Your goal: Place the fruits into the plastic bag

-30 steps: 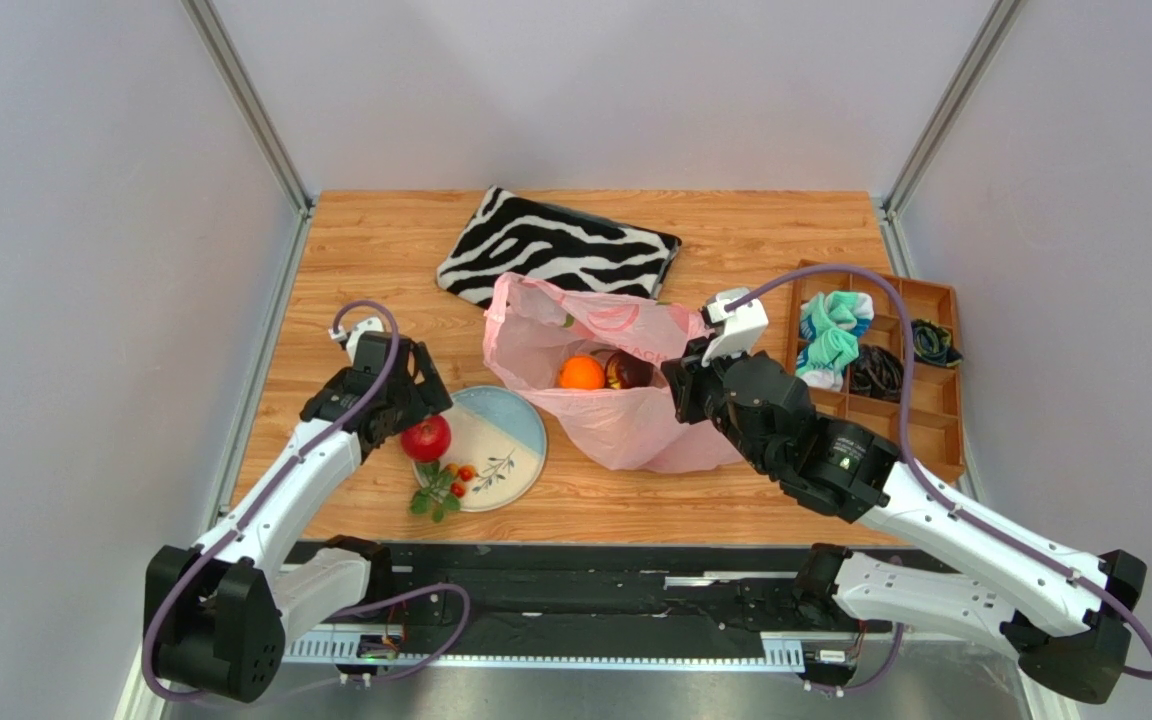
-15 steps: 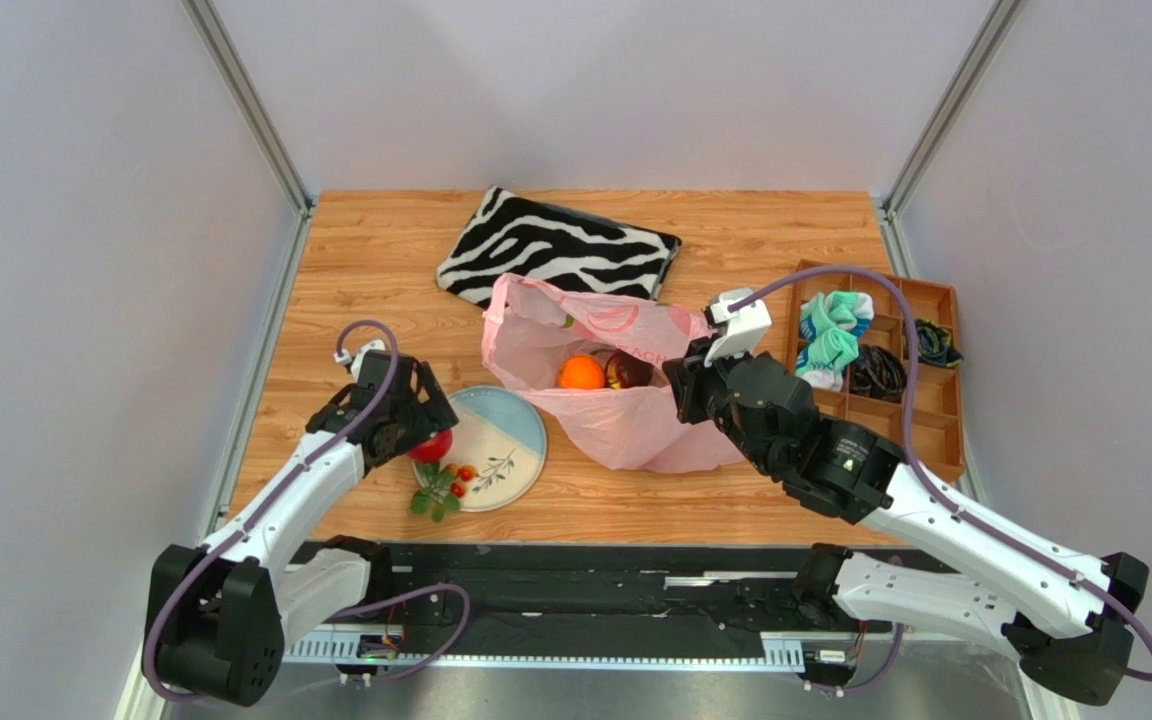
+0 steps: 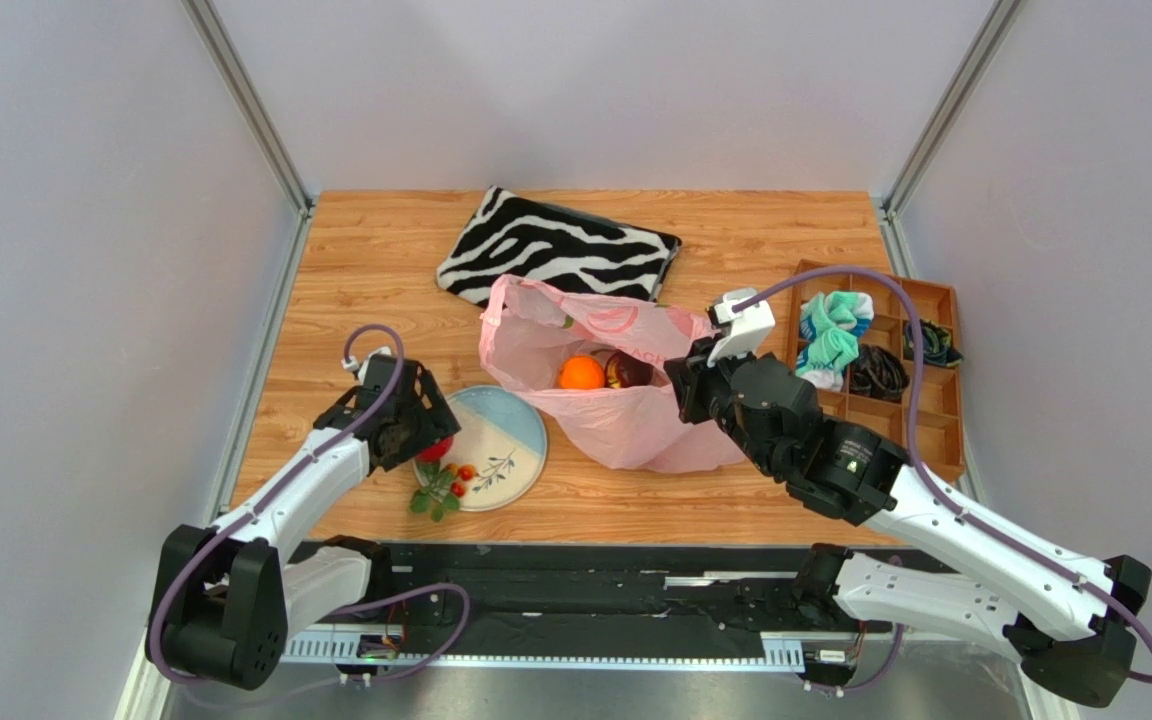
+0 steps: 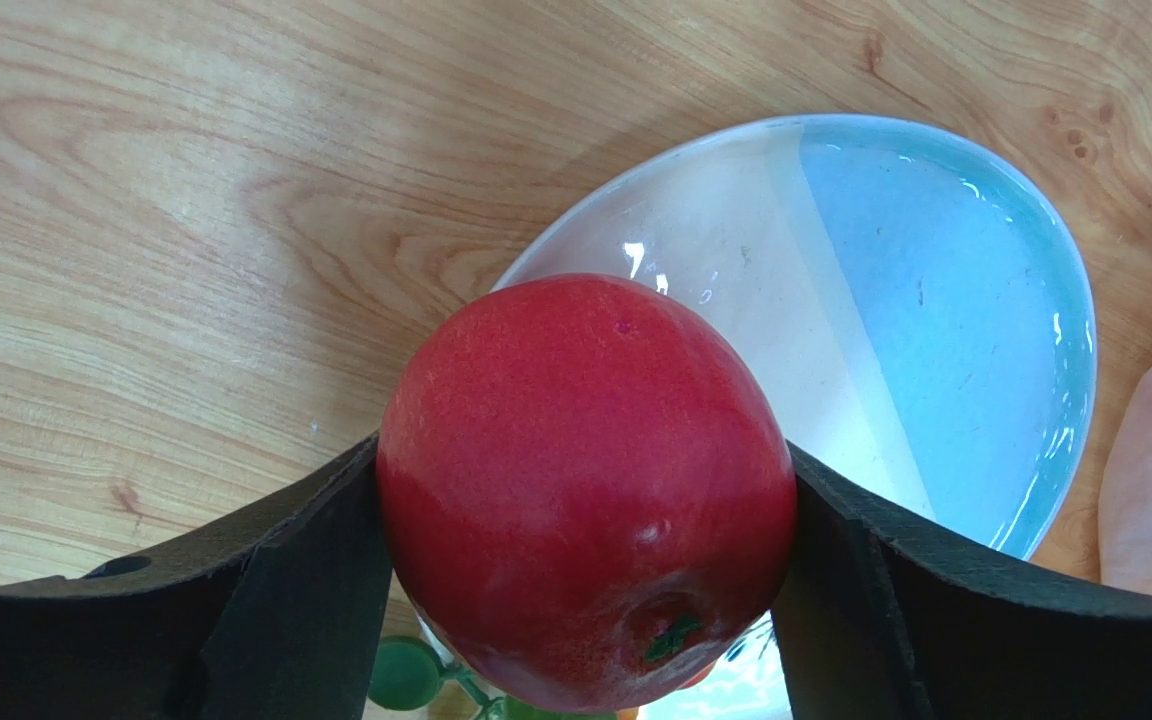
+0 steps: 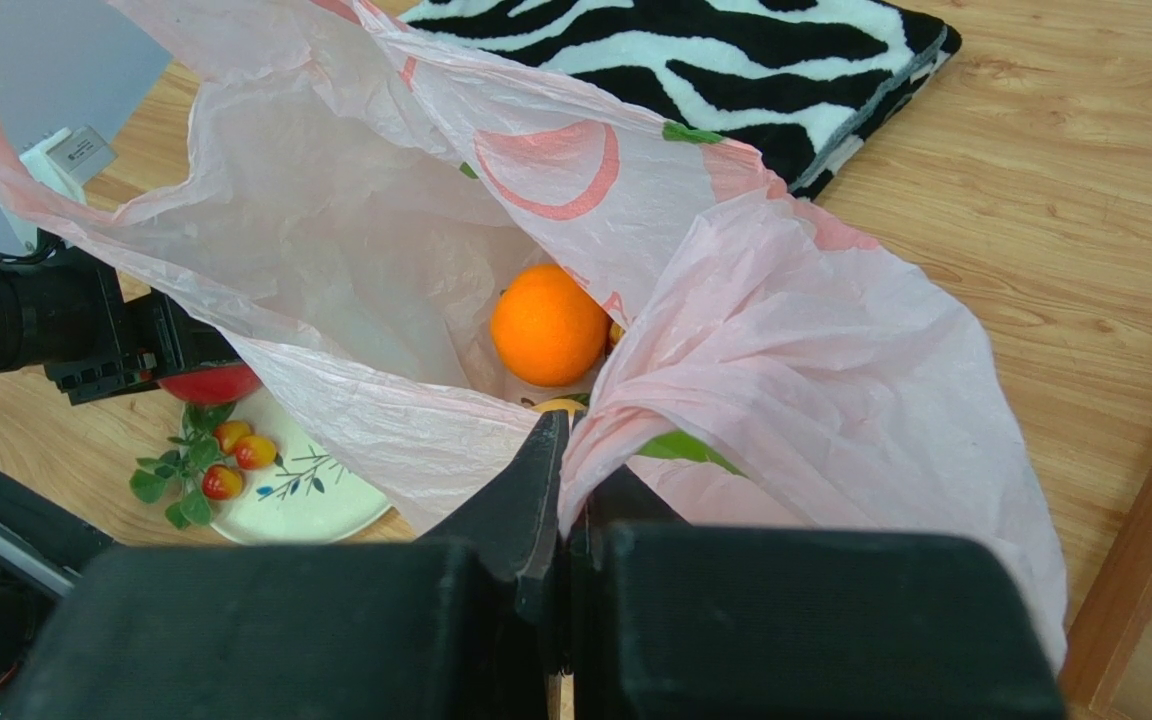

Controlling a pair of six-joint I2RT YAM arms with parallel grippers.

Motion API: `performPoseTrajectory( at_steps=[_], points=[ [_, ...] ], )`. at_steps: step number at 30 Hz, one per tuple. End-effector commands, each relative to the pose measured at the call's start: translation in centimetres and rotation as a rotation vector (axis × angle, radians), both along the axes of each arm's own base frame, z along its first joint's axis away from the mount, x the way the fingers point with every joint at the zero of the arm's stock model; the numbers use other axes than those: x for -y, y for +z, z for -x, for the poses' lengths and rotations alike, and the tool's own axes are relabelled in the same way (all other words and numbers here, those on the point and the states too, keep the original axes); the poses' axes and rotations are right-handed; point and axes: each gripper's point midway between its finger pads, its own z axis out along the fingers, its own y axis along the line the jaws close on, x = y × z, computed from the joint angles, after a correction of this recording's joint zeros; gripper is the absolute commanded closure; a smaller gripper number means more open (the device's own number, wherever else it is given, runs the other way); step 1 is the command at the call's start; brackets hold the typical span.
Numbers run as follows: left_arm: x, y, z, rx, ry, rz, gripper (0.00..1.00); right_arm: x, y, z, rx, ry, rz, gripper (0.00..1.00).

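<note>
Overhead view looks down; close wrist views share the plate (image 4: 958, 300).

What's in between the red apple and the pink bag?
The round blue-and-cream plate. The top view shows it lying between the red apple, over its left edge, and the pink bag on its right.
</note>
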Motion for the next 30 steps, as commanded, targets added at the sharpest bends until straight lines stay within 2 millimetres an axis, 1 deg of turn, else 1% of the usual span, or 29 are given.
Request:
performPoseTrajectory(
  at_steps=[1,7,11,16,19,22,23,25,26,28,29,30],
  points=[
    [0.4,0.7,-0.8,0.048,0.018,0.032,0.22,0.0,0.9,-0.2,0.024,-0.016,-0.047,1.00],
    [-0.1,1.3,-0.8,0.072,0.031,0.015,0.25,-0.1,0.8,-0.3,0.021,-0.018,-0.042,1.00],
    [-0.7,1.6,-0.4,0.078,0.041,-0.009,0.25,-0.1,0.8,-0.3,0.020,-0.018,-0.040,1.00],
    [-1.4,2.6,-0.3,0.107,0.056,-0.038,0.26,-0.2,0.7,-0.3,0.017,-0.013,-0.036,1.00],
    [-1.8,4.0,-0.6,0.151,0.058,-0.051,0.26,-0.3,0.7,-0.3,0.017,-0.013,-0.036,1.00],
    [-1.9,5.8,-1.1,0.216,0.038,-0.058,0.27,-0.3,0.8,-0.3,0.019,-0.011,-0.040,1.00],
    [-1.6,6.9,-1.5,0.258,0.023,-0.050,0.27,-0.3,0.8,-0.3,0.019,-0.013,-0.038,1.00],
    [-1.0,8.1,-2.0,0.305,-0.031,-0.041,0.28,-0.3,0.8,-0.4,0.019,-0.013,-0.038,1.00],
    [-0.8,9.1,-2.3,0.341,-0.043,-0.033,0.28,-0.3,0.8,-0.3,0.020,-0.011,-0.039,1.00],
    [-0.4,10.7,-2.8,0.396,-0.077,-0.028,0.28,-0.3,0.8,-0.4,0.020,-0.012,-0.036,1.00],
    [-0.3,12.1,-3.1,0.440,-0.088,-0.024,0.28,-0.3,0.9,-0.4,0.022,-0.013,-0.035,1.00],
    [0.0,13.0,-3.3,0.469,-0.116,-0.025,0.28,-0.2,0.9,-0.3,0.022,-0.013,-0.035,1.00]
  ],
)
